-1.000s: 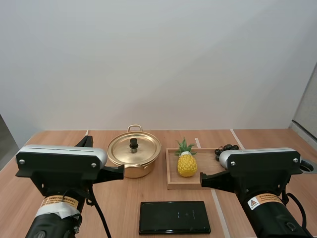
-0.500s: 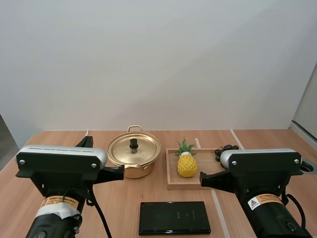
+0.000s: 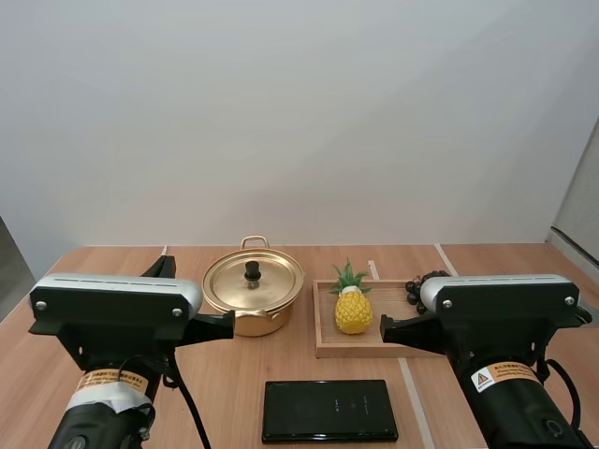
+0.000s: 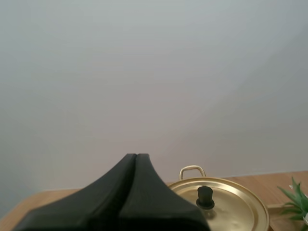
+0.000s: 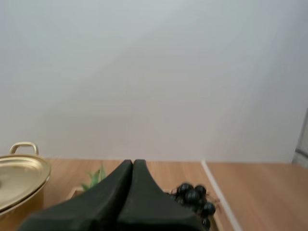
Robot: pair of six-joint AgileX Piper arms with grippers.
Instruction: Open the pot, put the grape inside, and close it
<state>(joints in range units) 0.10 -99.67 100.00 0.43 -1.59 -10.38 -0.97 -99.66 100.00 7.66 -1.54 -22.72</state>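
Note:
A gold pot point(image 3: 253, 297) stands on the table left of centre, its lid on with a black knob point(image 3: 253, 270). A bunch of dark grapes point(image 3: 426, 281) lies at the far right end of the wooden tray point(image 3: 328, 327). My left gripper point(image 4: 136, 155) is shut as one dark wedge, well short of the pot lid point(image 4: 226, 204). My right gripper point(image 5: 133, 161) is also shut on nothing, back from the grapes point(image 5: 195, 197), which lie just beyond its tip.
A toy pineapple point(image 3: 352, 304) stands upright on the tray between pot and grapes. A flat black slab point(image 3: 328, 410) lies on the table in front of the tray. Both arms' big housings sit low at the near edge.
My right arm has shifted slightly to the right, uncovering a bit more of the grapes. The left arm, pot and tray are as before.

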